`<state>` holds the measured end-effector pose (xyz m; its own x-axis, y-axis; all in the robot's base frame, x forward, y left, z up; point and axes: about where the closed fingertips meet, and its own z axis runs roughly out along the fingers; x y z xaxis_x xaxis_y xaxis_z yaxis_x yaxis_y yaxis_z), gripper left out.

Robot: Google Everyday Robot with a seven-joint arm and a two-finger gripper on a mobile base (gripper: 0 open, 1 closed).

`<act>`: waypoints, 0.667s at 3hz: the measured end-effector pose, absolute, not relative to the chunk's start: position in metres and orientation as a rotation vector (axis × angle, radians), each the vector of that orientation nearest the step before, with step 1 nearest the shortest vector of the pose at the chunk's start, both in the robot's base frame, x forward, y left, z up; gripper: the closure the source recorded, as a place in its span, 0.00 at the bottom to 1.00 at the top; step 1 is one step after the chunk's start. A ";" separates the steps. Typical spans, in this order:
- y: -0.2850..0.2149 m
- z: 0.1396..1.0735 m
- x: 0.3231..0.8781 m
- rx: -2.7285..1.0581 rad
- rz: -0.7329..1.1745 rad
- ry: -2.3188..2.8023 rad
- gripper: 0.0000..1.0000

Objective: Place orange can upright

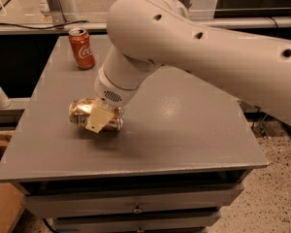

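Observation:
The orange can (81, 111) is shiny golden-orange and dented. It lies on its side at the left middle of the grey table (184, 130). My gripper (101, 114) comes down on it from above at the end of the big white arm. One cream fingertip (99, 118) presses on the can's near side. The other finger is hidden behind the can. The gripper is shut on the can, whose middle part is hidden behind the finger.
A red Coca-Cola can (82, 48) stands upright at the back left of the table. The table has drawers (136, 208) below its front edge. A white post (56, 4) stands behind the table. A cardboard box (2, 210) sits on the floor at left.

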<state>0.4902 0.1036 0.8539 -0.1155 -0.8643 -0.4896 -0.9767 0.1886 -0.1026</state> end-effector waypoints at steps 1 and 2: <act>0.089 0.853 0.500 -1.545 0.509 1.968 1.00; 0.088 0.858 0.510 -1.388 0.640 1.848 1.00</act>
